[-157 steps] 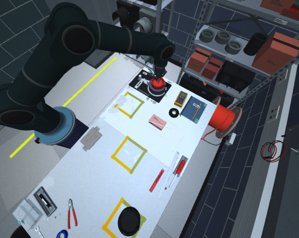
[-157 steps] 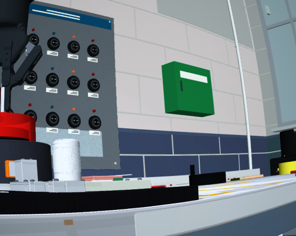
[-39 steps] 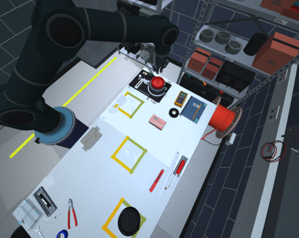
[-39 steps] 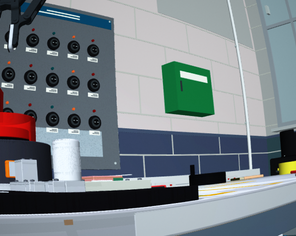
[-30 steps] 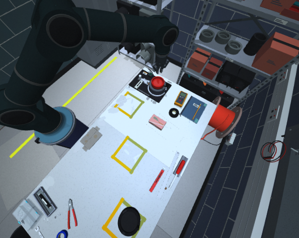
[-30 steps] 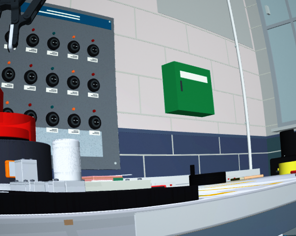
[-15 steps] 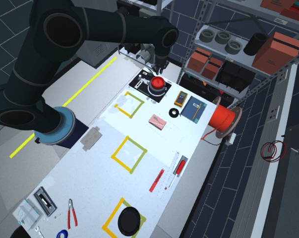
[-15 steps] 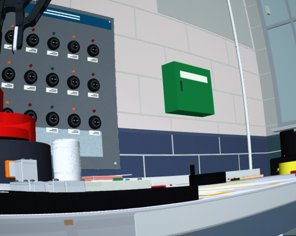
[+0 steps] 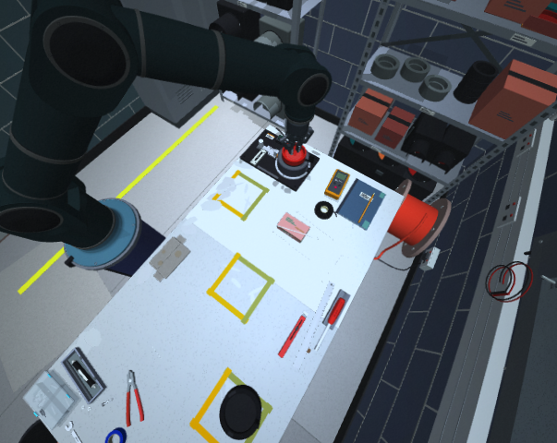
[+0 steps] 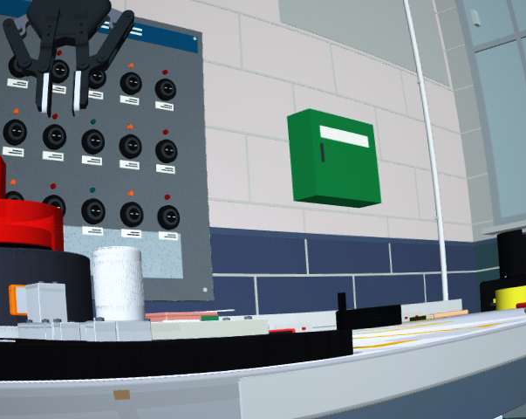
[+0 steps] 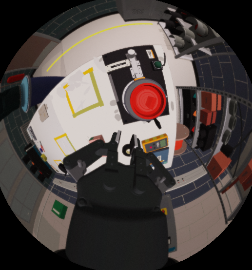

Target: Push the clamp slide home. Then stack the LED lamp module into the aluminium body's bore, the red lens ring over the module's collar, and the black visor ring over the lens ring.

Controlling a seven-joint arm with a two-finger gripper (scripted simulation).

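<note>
The red lens ring [image 9: 294,155] [image 10: 21,222] [image 11: 147,101] sits on top of the round aluminium body [image 9: 290,168] [image 10: 33,282] [image 11: 128,99] on the black fixture plate [image 9: 279,157] at the far end of the table. The clamp slide [image 11: 136,69] [image 10: 51,301] lies against the body's side, with a white post [image 10: 118,283] beside it. My gripper [image 10: 61,97] [image 11: 125,141] hangs above the lens ring, fingers narrowed and holding nothing. The black visor ring [image 9: 241,411] lies in the nearest taped square at the near end.
A shelving rack [image 9: 441,109] stands just right of the fixture plate. A yellow multimeter [image 9: 337,183], blue notebook [image 9: 362,203], tape roll [image 9: 324,209] and pink box [image 9: 293,227] lie mid-table. Two taped squares [image 9: 241,194] [image 9: 241,287] are empty. A red cable spool [image 9: 414,219] hangs off the right edge.
</note>
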